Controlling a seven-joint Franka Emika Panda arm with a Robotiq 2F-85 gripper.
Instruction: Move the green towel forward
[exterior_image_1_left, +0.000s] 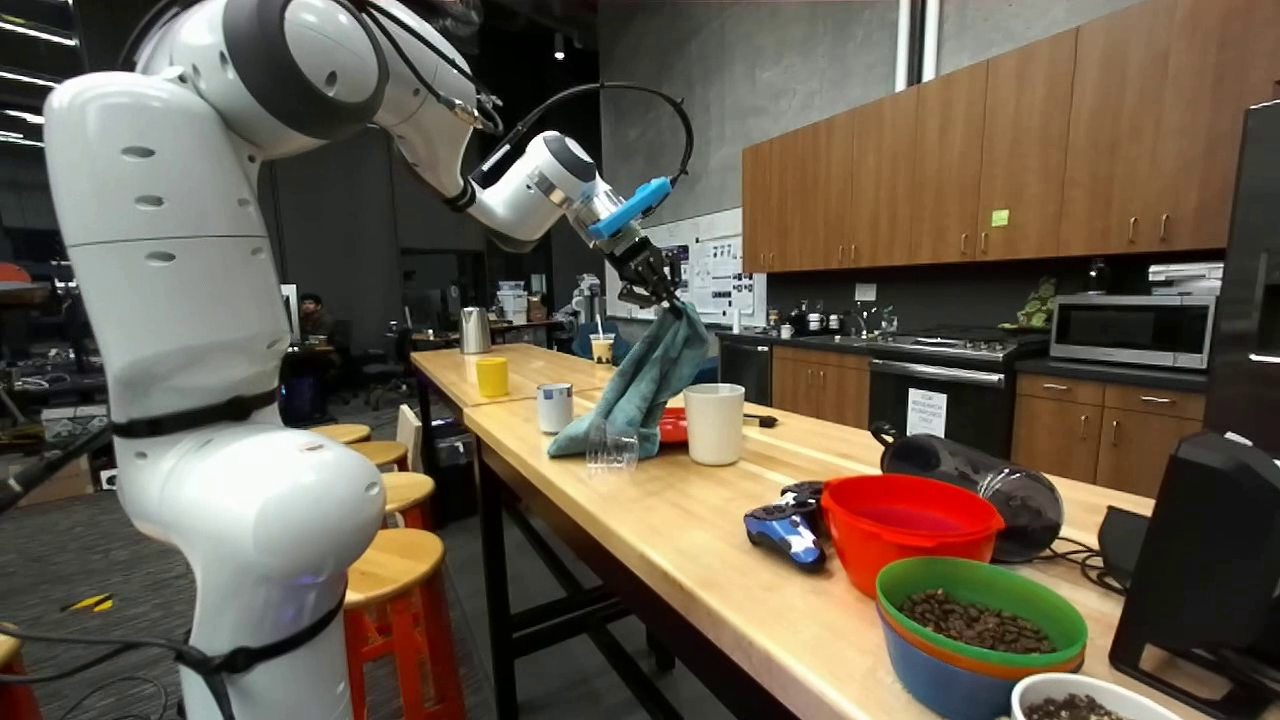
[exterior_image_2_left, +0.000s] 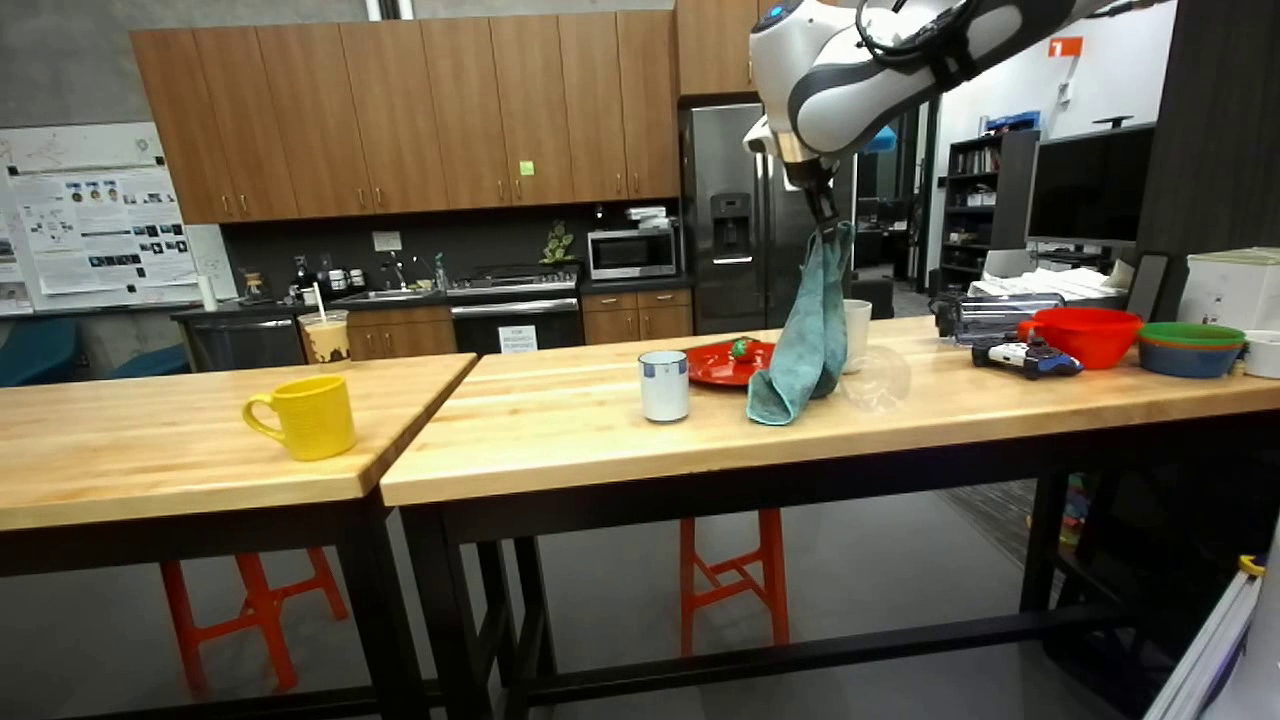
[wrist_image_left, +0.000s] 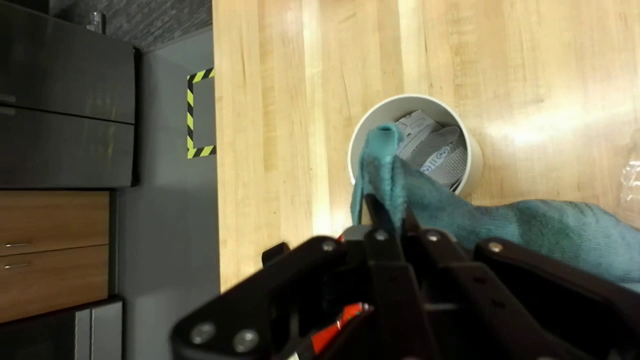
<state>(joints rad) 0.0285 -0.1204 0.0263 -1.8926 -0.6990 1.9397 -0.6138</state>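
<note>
The green towel is a teal cloth that hangs from my gripper in both exterior views (exterior_image_1_left: 650, 365) (exterior_image_2_left: 803, 345). My gripper (exterior_image_1_left: 672, 298) is shut on the towel's upper end, and it also shows in the other views (exterior_image_2_left: 828, 230) (wrist_image_left: 392, 215). The towel's lower end reaches the wooden table (exterior_image_1_left: 700, 520) and lies on it. In the wrist view the towel (wrist_image_left: 530, 230) is pinched between the fingertips, and its gripped tip overlaps the opening of a white cup (wrist_image_left: 475, 155). The towel partly covers a red plate (exterior_image_2_left: 705, 370) behind it.
The white cup (exterior_image_1_left: 714, 425) holds grey packets and stands close to the towel. A clear plastic cup (exterior_image_1_left: 612, 447) is right by the towel's lower end. A white-blue mug (exterior_image_2_left: 664, 385) and yellow mug (exterior_image_2_left: 318, 418) stand nearby. A controller (exterior_image_1_left: 785, 530) and red bowl (exterior_image_1_left: 900, 540) are farther along.
</note>
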